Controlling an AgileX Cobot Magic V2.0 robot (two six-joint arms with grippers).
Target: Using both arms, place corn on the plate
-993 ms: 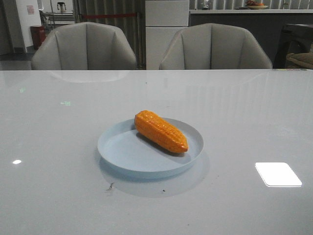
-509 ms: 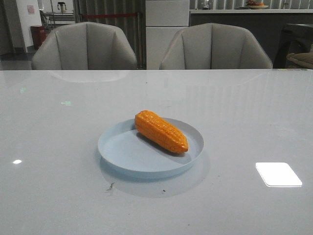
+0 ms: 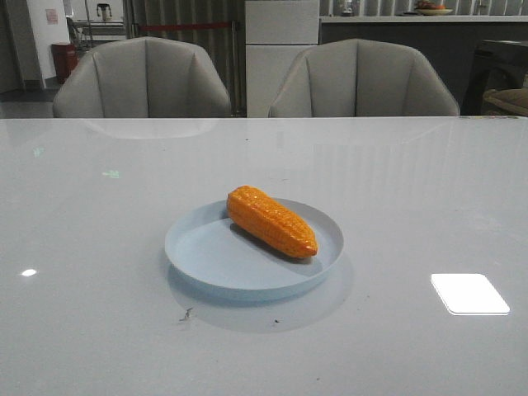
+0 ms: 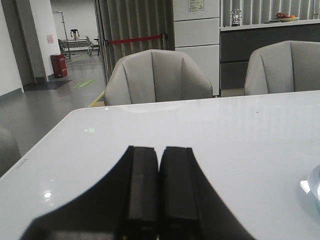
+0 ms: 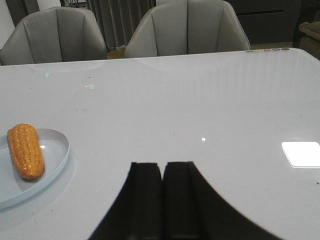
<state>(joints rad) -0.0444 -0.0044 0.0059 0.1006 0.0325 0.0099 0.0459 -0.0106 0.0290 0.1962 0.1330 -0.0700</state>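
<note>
The orange corn point(image 3: 271, 220) lies on the pale-blue plate point(image 3: 214, 256) at the middle of the table, its tapered end toward the front right. It also shows in the right wrist view point(image 5: 25, 150), on the plate point(image 5: 55, 150). Neither arm shows in the front view. My left gripper point(image 4: 160, 149) is shut and empty over bare table, with only a sliver of the plate's rim point(image 4: 315, 182) beside it. My right gripper point(image 5: 162, 165) is shut and empty, well apart from the plate.
Two grey chairs point(image 3: 144, 78) point(image 3: 363, 78) stand behind the table's far edge. A bright light reflection point(image 3: 469, 293) lies on the glossy tabletop at the front right.
</note>
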